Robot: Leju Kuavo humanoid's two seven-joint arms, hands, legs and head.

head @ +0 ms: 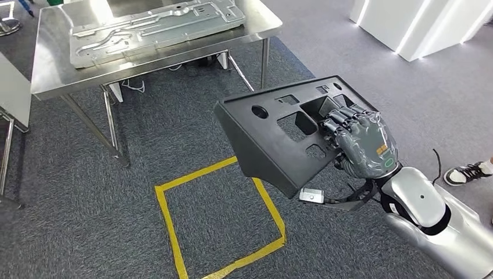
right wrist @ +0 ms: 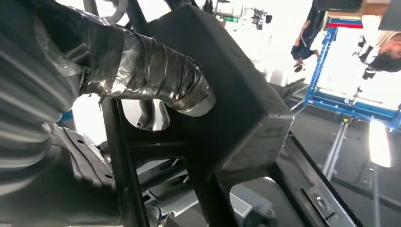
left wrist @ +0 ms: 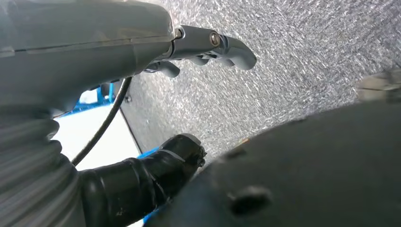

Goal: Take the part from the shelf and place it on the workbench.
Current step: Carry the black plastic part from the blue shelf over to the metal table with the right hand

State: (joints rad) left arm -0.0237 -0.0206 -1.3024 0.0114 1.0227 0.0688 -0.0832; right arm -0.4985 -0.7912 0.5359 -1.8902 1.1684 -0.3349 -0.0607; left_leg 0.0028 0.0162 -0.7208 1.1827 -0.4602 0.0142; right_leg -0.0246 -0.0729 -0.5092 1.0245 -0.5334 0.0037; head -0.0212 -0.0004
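One robot hand is gripping the black part through its cutouts, carrying it toward the steel surface

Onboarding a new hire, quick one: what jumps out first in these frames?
The big black plastic part, full of cutouts, carried in the air by the right hand over grey carpet. Below it, a yellow tape square marks the floor. At the upper left stands the steel workbench with a stamped silver metal panel lying on it.
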